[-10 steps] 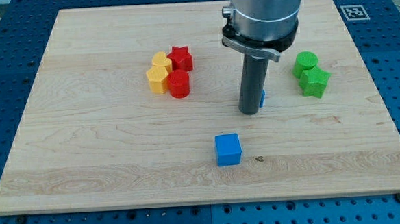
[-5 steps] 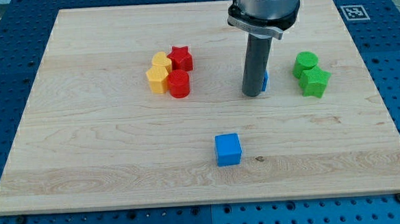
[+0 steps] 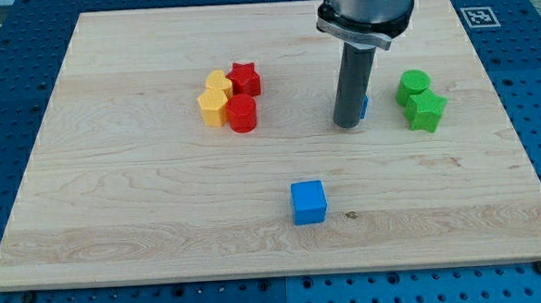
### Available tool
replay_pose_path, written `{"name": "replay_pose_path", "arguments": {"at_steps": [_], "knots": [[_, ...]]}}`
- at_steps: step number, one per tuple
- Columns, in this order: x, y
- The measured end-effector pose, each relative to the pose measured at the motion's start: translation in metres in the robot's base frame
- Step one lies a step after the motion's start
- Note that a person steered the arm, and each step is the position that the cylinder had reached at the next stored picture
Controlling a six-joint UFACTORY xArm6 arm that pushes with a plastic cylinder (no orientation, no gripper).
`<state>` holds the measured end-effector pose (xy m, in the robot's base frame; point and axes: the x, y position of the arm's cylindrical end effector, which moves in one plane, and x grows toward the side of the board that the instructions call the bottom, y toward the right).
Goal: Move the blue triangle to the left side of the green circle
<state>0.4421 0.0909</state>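
Note:
The blue triangle (image 3: 365, 107) is almost wholly hidden behind my rod; only a thin blue sliver shows at the rod's right edge. My tip (image 3: 348, 124) rests on the board right against that sliver, on its left and slightly below. The green circle (image 3: 413, 85) lies to the right of the triangle, a short gap away. A green star-like block (image 3: 426, 111) touches the circle just below it.
A blue cube (image 3: 308, 202) sits below my tip, toward the view's bottom. A cluster of a red star (image 3: 243, 78), a red cylinder (image 3: 242, 113) and two yellow blocks (image 3: 214, 101) lies to the left. The wooden board (image 3: 116, 206) ends well beyond the green blocks on the right.
My tip has moved up and to the right, pushing the blue triangle with it closer to the green circle. The other blocks have not moved.

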Motion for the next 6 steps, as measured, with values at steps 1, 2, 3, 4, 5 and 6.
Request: {"name": "replay_pose_path", "arguments": {"at_steps": [1, 2, 3, 4, 5, 6], "knots": [[-0.008, -0.003], [-0.02, -0.014], [-0.024, 0.013], [-0.024, 0.032], [-0.022, 0.037], [-0.009, 0.034]]}}
